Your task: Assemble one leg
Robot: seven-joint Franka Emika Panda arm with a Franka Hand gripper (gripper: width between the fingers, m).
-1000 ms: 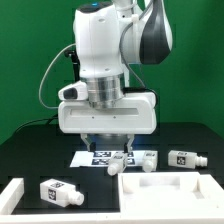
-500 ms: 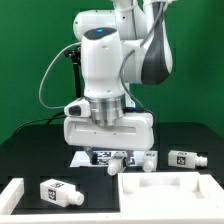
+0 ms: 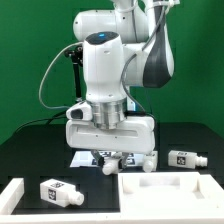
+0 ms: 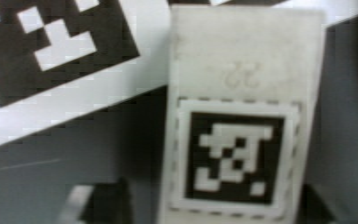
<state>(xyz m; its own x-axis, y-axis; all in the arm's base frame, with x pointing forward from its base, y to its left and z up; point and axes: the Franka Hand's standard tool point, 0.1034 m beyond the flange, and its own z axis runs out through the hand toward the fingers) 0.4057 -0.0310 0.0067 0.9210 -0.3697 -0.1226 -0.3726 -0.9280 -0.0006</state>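
Hanging low over a leg (image 4: 238,110), black table (image 3: 30,162) beneath, green wall (image 3: 30,60) behind: the hand (image 3: 112,156), open or closed unclear.

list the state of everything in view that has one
end effector, low over the table, grip cannot be told
white stubby tagged leg under the end effector, lying on its side
white leg next to it, lying down
white leg at exterior view's left, on its side, free
white leg at exterior view's right, on its side, free
large white square rimmed tabletop, flat, no leg seen fitted
marker board, flat, partly hidden
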